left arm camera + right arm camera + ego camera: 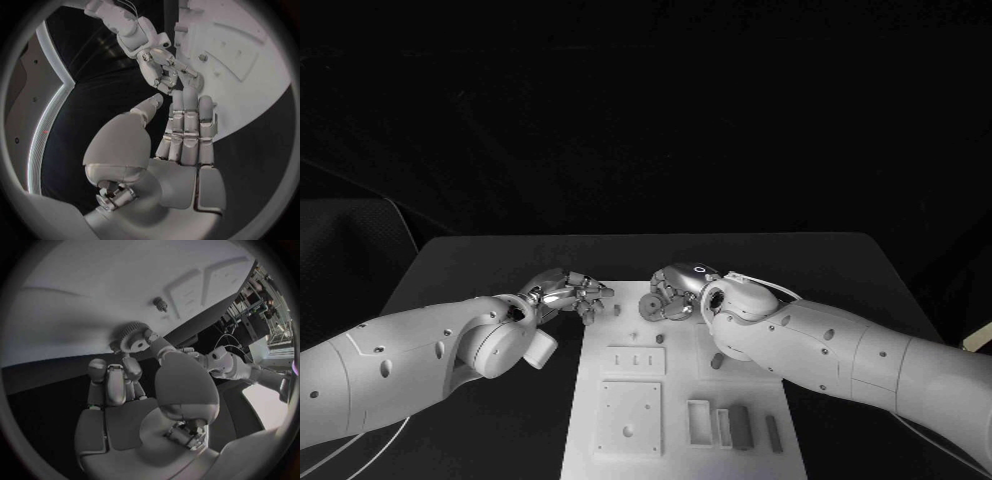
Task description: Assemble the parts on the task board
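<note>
At the far end of the white task board (687, 420), right hand (128, 372) pinches small toothed gear (132, 336) near short upright peg (160, 303); left hand (184, 125), fingers extended together, holds nothing.

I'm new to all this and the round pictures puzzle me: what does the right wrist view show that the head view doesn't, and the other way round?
Closer up in the right wrist view: a small toothed gear pinched at the right hand's fingertips, close to the board, and a short peg standing on the board.

Head view alone: the slim upright blocks at the board's near end, and how both arms reach in.

Both: the white task board, the rectangular plates, the left hand and the black table.
</note>
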You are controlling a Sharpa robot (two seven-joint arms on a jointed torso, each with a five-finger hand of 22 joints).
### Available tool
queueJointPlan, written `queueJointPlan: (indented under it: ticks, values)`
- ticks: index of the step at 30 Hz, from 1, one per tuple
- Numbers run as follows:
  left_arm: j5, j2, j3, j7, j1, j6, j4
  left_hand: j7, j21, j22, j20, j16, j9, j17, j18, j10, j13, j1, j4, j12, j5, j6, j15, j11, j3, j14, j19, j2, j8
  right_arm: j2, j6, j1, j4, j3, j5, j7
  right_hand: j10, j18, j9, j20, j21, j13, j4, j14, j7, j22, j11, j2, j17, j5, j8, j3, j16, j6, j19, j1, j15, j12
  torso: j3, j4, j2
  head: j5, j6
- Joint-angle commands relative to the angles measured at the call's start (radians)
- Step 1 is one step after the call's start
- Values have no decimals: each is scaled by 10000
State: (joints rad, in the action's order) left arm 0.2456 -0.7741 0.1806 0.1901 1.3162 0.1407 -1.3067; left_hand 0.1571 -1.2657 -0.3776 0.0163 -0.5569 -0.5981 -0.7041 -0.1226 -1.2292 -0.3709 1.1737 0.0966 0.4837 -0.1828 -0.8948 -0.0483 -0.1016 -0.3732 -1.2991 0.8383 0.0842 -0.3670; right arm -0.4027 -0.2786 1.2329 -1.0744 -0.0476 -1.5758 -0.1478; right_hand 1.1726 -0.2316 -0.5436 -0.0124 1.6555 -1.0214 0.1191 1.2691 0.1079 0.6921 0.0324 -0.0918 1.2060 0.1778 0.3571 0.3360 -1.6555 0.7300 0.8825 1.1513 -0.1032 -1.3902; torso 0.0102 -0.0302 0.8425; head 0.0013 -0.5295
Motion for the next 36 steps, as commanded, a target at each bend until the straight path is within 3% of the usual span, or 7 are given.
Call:
queueJointPlan:
  ticks: [1,36]
  values:
    - [3,11,-10,47,12,-124,-18,0,12,13,5,-49,15,-11,-132,53,-3,-120,-2,-68,-39,-74,0,-20,71,59,48,-5,63,-2,-14,-7,-16,-2,-108,-38,9,-172,-50,-46,1335,20,-20,-129,586,20,-12,-241,-67,46,-175,-101,11,538,42,-77,-4,8,2,6,-3,2,-7]
    - [3,24,-10,41,12,-152,13,1,14,17,5,-48,17,-26,-133,53,-4,-119,2,-72,-39,-74,0,-21,76,64,49,-4,72,-91,-388,-7,-142,-2,-20,-109,-106,-166,54,-39,1274,76,-40,-412,617,29,-36,-474,-344,39,-421,-242,161,142,-5,-144,9,102,7,4,2,-23,-59]
